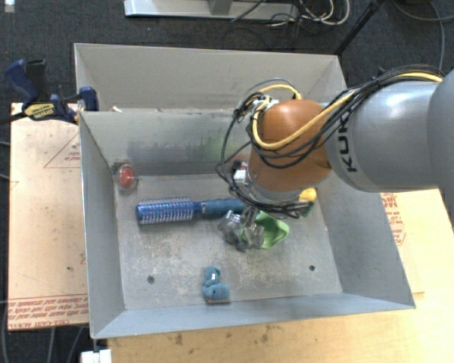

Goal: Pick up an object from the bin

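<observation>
My gripper [242,231] hangs low in the middle of the bin, right at the left edge of a light green soft thing [273,231]. Whether that green thing sits between the fingers I cannot make out. A blue hairbrush [183,210] lies flat just left of the gripper, its handle end pointing toward it. A yellow thing [308,196] peeks out from under the arm's cover on the right.
A small red ball [125,176] rests against the left wall at the back. A small blue lump [215,286] lies near the front wall. The orange-brown wrist cover and cables hide the bin's back right part.
</observation>
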You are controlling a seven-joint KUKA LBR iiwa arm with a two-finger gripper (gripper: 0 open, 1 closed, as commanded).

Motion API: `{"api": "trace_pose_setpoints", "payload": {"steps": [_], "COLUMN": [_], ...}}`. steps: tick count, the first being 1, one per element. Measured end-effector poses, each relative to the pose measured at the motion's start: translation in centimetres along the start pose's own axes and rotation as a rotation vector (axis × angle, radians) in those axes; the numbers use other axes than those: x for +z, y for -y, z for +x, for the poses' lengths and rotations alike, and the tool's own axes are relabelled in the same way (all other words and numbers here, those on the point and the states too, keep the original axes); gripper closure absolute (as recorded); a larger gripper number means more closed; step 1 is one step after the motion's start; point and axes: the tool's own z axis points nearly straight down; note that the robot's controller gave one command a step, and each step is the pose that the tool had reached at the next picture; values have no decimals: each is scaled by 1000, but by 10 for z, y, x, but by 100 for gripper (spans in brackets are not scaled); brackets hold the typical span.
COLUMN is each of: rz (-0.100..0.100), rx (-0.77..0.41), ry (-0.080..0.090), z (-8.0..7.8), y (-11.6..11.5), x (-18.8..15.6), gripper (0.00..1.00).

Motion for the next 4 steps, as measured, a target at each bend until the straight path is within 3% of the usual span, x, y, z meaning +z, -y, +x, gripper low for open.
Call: {"api": "trace_pose_setpoints", "payload": {"steps": [1, 2, 3, 4], "rz": [0, 4, 1, 9], "rx": [0, -328, -328, -312], "ry": [1, 2, 1, 5], "z": [0, -31, -31, -42], "y": [0, 45, 45, 56], "x": [0, -32, -31, -106], "gripper": [0, 0, 100, 100]}}
